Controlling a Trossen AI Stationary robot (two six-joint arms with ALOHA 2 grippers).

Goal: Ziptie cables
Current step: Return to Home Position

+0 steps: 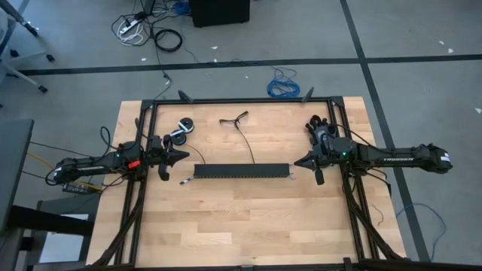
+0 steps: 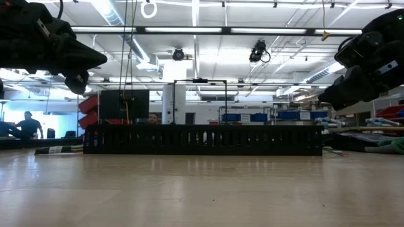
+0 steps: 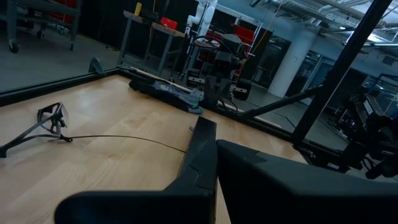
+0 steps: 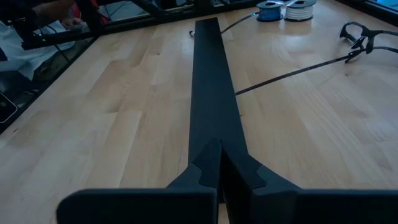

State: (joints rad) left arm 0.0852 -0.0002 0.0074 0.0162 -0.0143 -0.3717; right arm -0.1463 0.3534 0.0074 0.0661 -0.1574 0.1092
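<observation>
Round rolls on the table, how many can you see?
2. A blue roll and a white roll lie next to each other, close to the left gripper, past one end of the black cable duct. No others show.

The light wooden table [image 1: 226,218] carries a black rail frame [image 1: 241,101] along its far edge and both sides. A long black cable duct [image 1: 241,171] lies across its middle, parallel to the far edge, with a short tuft of cables [image 1: 184,181] showing at the duct's left end. A thin black ziptie [image 1: 245,144] runs from the duct toward the far edge, ending at a pair of glasses, and two small spools [image 1: 181,129] sit near the far left corner.
</observation>
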